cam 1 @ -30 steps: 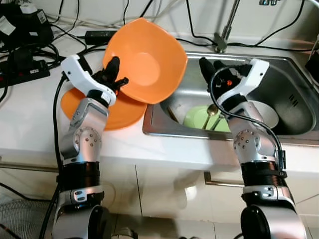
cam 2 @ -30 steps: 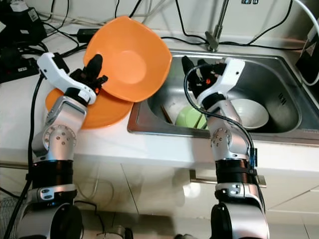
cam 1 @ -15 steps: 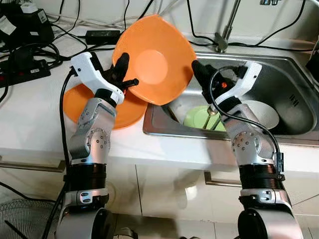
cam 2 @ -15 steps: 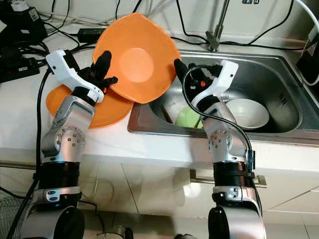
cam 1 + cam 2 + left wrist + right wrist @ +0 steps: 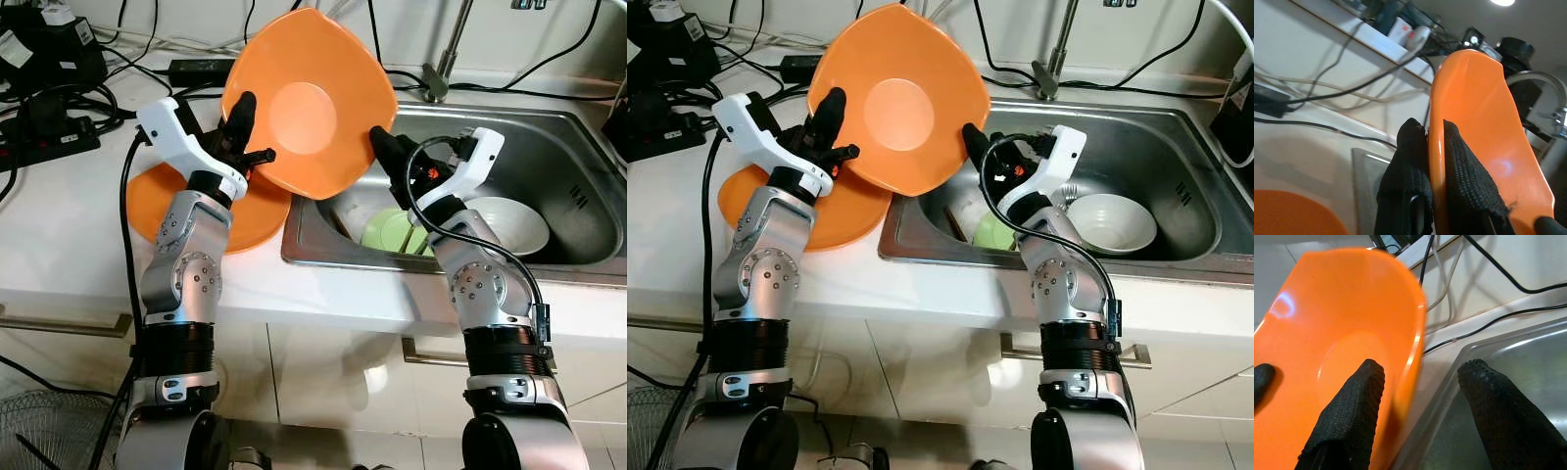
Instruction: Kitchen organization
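- My left gripper [image 5: 1436,161] is clamped on the rim of a large orange plastic plate [image 5: 309,103], holding it tilted on edge above the left end of the stainless steel sink [image 5: 578,206].
- My right gripper [image 5: 1420,396] is spread open at the plate's right rim: one finger [image 5: 1349,411] over the inside face, the other outside.
- A second flat orange plate [image 5: 157,206] lies on the white counter [image 5: 59,235] beneath my left arm.
- In the sink I see a light green bowl [image 5: 387,232] beside a white bowl [image 5: 514,220].
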### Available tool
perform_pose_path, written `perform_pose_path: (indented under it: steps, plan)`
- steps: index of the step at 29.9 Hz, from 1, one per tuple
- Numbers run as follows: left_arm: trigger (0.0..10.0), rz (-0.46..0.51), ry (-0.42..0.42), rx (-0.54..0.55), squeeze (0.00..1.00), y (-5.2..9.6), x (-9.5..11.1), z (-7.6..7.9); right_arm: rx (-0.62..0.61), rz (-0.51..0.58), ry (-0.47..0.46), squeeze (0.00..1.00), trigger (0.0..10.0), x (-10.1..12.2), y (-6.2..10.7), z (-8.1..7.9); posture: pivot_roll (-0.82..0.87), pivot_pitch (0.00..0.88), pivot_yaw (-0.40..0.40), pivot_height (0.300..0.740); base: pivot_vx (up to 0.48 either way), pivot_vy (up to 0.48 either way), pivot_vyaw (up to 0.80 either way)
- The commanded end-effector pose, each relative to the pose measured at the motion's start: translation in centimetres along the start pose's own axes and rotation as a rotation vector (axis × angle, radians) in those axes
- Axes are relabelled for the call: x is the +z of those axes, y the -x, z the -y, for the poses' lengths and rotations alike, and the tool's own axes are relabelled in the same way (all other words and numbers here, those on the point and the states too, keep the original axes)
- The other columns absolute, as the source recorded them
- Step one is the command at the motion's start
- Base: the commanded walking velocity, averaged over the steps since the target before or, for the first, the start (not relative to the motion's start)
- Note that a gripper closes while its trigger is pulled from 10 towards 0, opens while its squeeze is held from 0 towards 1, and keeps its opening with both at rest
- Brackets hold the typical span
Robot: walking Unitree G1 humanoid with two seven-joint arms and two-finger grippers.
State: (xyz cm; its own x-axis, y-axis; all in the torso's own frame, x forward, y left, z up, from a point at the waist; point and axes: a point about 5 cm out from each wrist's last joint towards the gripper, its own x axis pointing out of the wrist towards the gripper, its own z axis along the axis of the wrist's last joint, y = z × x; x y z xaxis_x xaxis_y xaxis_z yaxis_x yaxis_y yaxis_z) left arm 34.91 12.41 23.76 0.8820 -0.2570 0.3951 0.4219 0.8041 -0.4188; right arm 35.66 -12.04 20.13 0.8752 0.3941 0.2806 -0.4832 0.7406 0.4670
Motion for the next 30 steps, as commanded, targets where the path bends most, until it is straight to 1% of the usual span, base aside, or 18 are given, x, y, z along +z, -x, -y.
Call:
perform_pose_path:
  steps: [1, 4, 5, 6, 7, 8, 9, 18, 23, 25, 28, 29, 30]
  plan:
    - [10.0, 0.029, -0.004, -0.078, 0.0, -0.26, 0.48, 1.48, 0.01, 0.001, -0.024, 0.0, 10.0, -0.03, 0.08, -0.14, 0.07, 0.025, 0.017, 0.74, 0.0, 0.0, 0.0]
    - [10.0, 0.026, 0.002, -0.089, 0.0, -0.27, 0.26, 1.71, 0.012, 0.003, -0.039, 0.0, 10.0, -0.04, 0.08, -0.16, 0.07, 0.02, 0.017, 0.74, 0.0, 0.0, 0.0]
    - [10.0, 0.025, 0.001, -0.092, 0.0, -0.28, 0.22, 1.75, 0.014, 0.009, -0.055, 0.0, 8.9, 0.0, 0.1, -0.18, 0.07, 0.018, 0.017, 0.74, 0.0, 0.0, 0.0]
    - [10.0, 0.025, 0.001, -0.092, 0.0, -0.28, 0.22, 1.75, 0.014, 0.009, -0.055, 0.0, 8.9, 0.0, 0.1, -0.18, 0.07, 0.018, 0.017, 0.74, 0.0, 0.0, 0.0]
    - [10.0, 0.025, 0.0, -0.093, 0.0, -0.29, 0.21, 1.77, 0.014, 0.014, -0.071, 0.0, 5.6, 0.04, 0.11, -0.18, 0.07, 0.018, 0.017, 0.74, 0.0, 0.0, 0.0]
    - [10.0, 0.026, -0.001, -0.094, 0.0, -0.29, 0.2, 1.77, 0.014, 0.018, -0.085, 0.0, 1.8, 0.07, 0.12, -0.17, 0.07, 0.016, 0.017, 0.74, 0.0, 0.0, 0.0]
    - [10.0, 0.026, -0.003, -0.092, 0.0, -0.32, 0.2, 1.72, 0.012, 0.021, -0.093, 0.0, 0.0, 0.11, 0.12, -0.14, 0.07, 0.016, 0.017, 0.74, 0.0, 0.0, 0.0]
    - [10.0, 0.048, -0.022, -0.057, 0.0, -0.47, 0.47, 1.2, 0.023, 0.027, -0.115, 0.0, 0.0, 0.28, 0.1, -0.16, 0.07, 0.005, 0.017, 0.74, 0.0, 0.0, 0.0]
    - [10.0, 0.048, -0.035, -0.054, 0.0, -0.45, 0.46, 1.18, 0.025, 0.026, -0.119, 0.0, 0.0, 0.27, 0.09, -0.21, 0.07, 0.003, 0.017, 0.74, 0.0, 0.0, 0.0]
    - [10.0, 0.04, -0.061, -0.059, 0.0, -0.41, 0.27, 1.3, 0.031, 0.027, -0.122, 0.0, 0.0, 0.27, 0.07, -0.31, 0.07, 0.003, 0.017, 0.74, 0.0, 0.0, 0.0]
    - [10.0, 0.038, -0.069, -0.059, 0.0, -0.39, 0.21, 1.32, 0.034, 0.027, -0.123, 0.0, 0.0, 0.29, 0.08, -0.35, 0.07, 0.004, 0.017, 0.74, 0.0, 0.0, 0.0]
    - [10.0, 0.035, -0.071, -0.06, 1.0, -0.4, 0.16, 1.31, 0.035, 0.027, -0.123, 0.0, 0.0, 0.31, 0.09, -0.37, 0.07, 0.006, 0.018, 0.74, 0.0, 0.0, 0.0]
    - [10.0, 0.031, -0.074, -0.064, 1.0, -0.4, 0.1, 1.32, 0.035, 0.027, -0.124, 0.0, 0.0, 0.32, 0.09, -0.38, 0.07, 0.006, 0.018, 0.74, 0.0, 0.0, 0.0]
